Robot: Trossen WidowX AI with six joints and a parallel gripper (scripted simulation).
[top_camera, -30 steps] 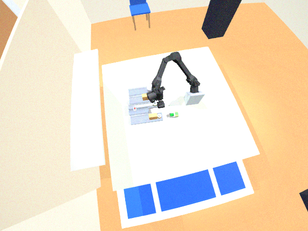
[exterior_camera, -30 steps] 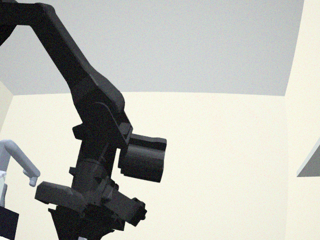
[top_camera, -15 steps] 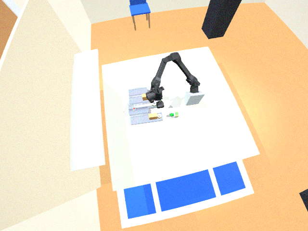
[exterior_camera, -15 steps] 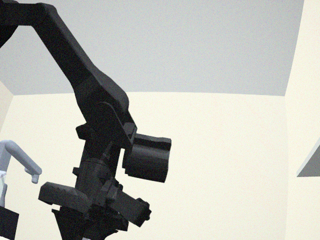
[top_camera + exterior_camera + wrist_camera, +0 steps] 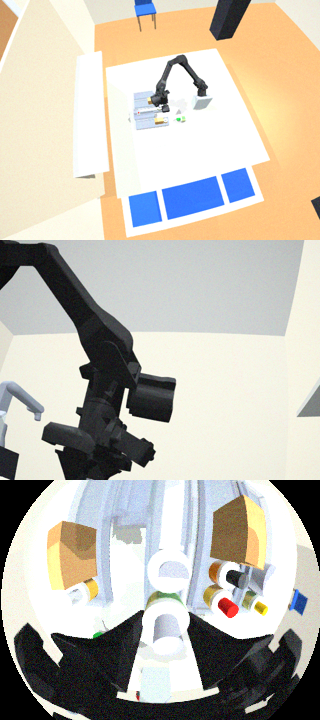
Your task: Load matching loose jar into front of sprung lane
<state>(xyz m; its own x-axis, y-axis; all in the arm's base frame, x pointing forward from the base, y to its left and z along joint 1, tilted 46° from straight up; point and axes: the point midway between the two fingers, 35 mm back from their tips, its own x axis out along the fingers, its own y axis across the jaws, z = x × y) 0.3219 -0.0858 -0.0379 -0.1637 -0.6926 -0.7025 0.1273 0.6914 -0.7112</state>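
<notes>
Seen from the wrist camera, a tan block [image 5: 72, 560] sits far out to the left of the gripper [image 5: 164, 640], with a small jar [image 5: 86, 590] lying just under it. Nearer the fingers on that side a speck of green [image 5: 99, 635] peeks out beside the dark left finger [image 5: 100, 654]; what it belongs to cannot be told. Between the two dark fingers the gripper is clamped on a white-lidded jar [image 5: 166, 628], held at roughly half its span. Directly ahead of that held jar, and close to it, stands a second white-lidded jar [image 5: 171, 572] in the middle lane [image 5: 172, 520] of the pale grey rack [image 5: 107, 500]; whether the two jars touch cannot be told. Rightward, another tan block [image 5: 240, 530] sits ahead of the gripper, and below it is a cluster of small jars, among them one with a red cap [image 5: 228, 607] and one with a yellow cap [image 5: 260, 608]. Farthest right is a small blue object [image 5: 299, 600].

From the top camera the gripper [image 5: 163, 108] hangs at the front of the rack [image 5: 144, 109], while a green-and-white jar [image 5: 181, 119] lies on the white table [image 5: 196, 149], apart from the gripper toward the right and nearer the viewer.
</notes>
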